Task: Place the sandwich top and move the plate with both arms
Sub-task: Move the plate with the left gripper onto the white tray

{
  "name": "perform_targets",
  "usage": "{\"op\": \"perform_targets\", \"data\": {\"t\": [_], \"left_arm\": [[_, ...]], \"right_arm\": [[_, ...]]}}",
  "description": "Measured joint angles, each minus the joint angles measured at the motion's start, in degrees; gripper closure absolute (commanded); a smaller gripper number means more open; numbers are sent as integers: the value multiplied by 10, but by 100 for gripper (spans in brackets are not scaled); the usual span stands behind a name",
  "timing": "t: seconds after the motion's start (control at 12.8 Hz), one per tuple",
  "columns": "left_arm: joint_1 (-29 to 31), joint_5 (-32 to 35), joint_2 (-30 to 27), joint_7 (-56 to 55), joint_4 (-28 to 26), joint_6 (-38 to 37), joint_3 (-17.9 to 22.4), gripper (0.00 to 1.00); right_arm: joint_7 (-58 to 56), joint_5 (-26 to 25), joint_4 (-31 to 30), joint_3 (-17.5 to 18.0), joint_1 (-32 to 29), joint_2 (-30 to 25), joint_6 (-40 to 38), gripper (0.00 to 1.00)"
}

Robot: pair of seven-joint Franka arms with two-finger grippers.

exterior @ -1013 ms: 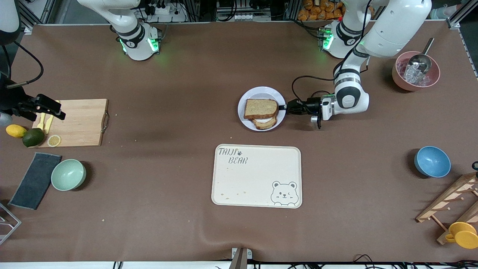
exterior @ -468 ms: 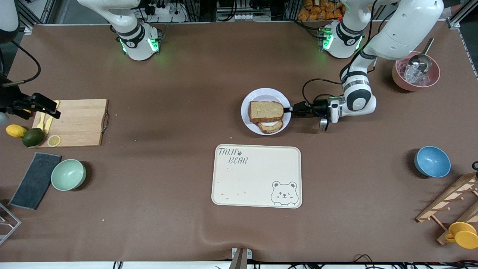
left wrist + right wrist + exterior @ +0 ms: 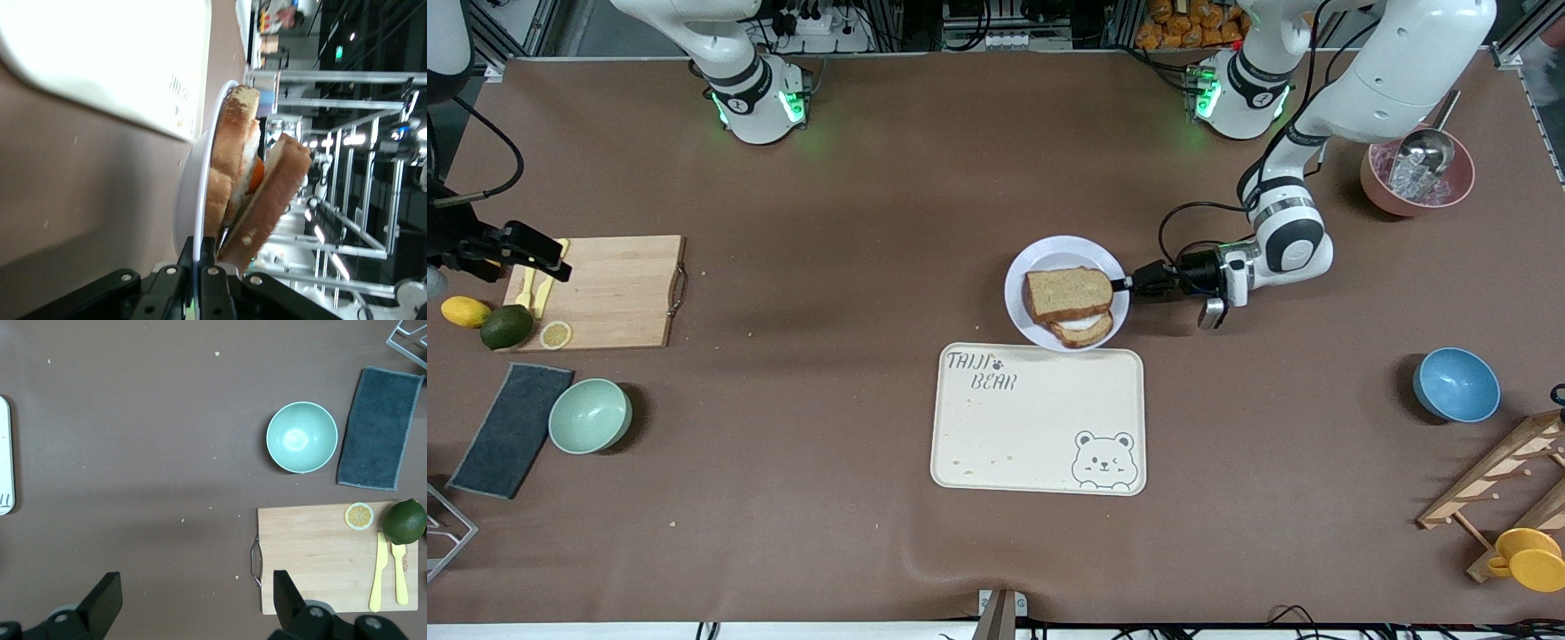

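A brown mat (image 3: 854, 231) covered the whole table. Along the table's edge by the arm bases stood aluminium frame rails (image 3: 925, 18), a power strip with plugged cables (image 3: 814, 22) and a pile of bread rolls (image 3: 1192, 22). The left wrist view showed a dim room with metal framing (image 3: 360, 200) and bright ceiling lights (image 3: 353, 140).

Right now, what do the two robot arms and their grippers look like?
Both are white, rounded, jointed arms with black bands at the joints and green lights glowing at their bases. The left arm ends in a black two-finger left gripper trailing looped black cable. The right gripper is black too, with square dark fingers and a black cable.
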Motion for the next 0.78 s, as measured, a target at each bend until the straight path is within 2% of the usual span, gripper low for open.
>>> {"op": "perform_targets", "data": {"t": [0.78], "left_arm": [[3, -152, -5, -19, 43, 36, 3, 100]], "right_arm": [[3, 0, 0, 1, 0, 0, -3, 0]]}}
